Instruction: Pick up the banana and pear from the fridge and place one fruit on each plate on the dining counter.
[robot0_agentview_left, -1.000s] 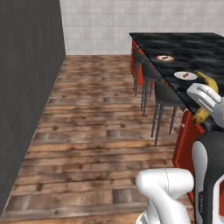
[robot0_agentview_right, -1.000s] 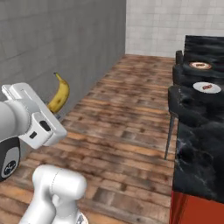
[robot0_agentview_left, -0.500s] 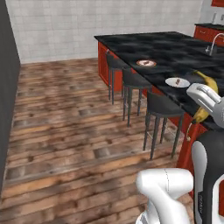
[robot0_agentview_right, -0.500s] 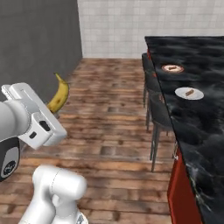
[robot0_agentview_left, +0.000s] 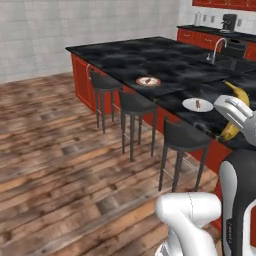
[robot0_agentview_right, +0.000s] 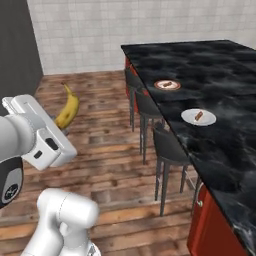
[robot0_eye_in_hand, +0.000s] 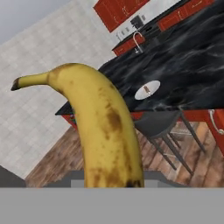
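Note:
My gripper (robot0_agentview_left: 233, 120) is shut on the banana (robot0_agentview_left: 241, 96), a curved yellow fruit with brown spots that stands upright in the fingers. From the right base it rises above the white hand, banana (robot0_agentview_right: 69, 107), gripper (robot0_agentview_right: 59, 131). In the hand view the banana (robot0_eye_in_hand: 105, 131) stands close up in the middle. Two white plates lie on the dining counter (robot0_agentview_left: 150, 55), each with a brown morsel: the near plate (robot0_agentview_left: 189, 105) (robot0_agentview_right: 207, 119) (robot0_eye_in_hand: 141, 93) and the far plate (robot0_agentview_left: 140, 81) (robot0_agentview_right: 161, 86). The banana hangs in the air short of the counter's edge. The pear is out of view.
Three black stools (robot0_agentview_left: 182, 137) (robot0_agentview_left: 135, 105) (robot0_agentview_left: 102, 80) line the counter's near side over the wooden floor. A sink tap (robot0_agentview_left: 216, 47) stands on the counter's far side. Red cabinets with a coffee machine (robot0_agentview_left: 228, 22) run behind. A dark grey wall-like face (robot0_agentview_right: 15, 45) rises at the left.
The whole picture has swung: the base has turned towards the dining counter, which now lies closer and more central. The banana stays in the shut gripper, held the same way.

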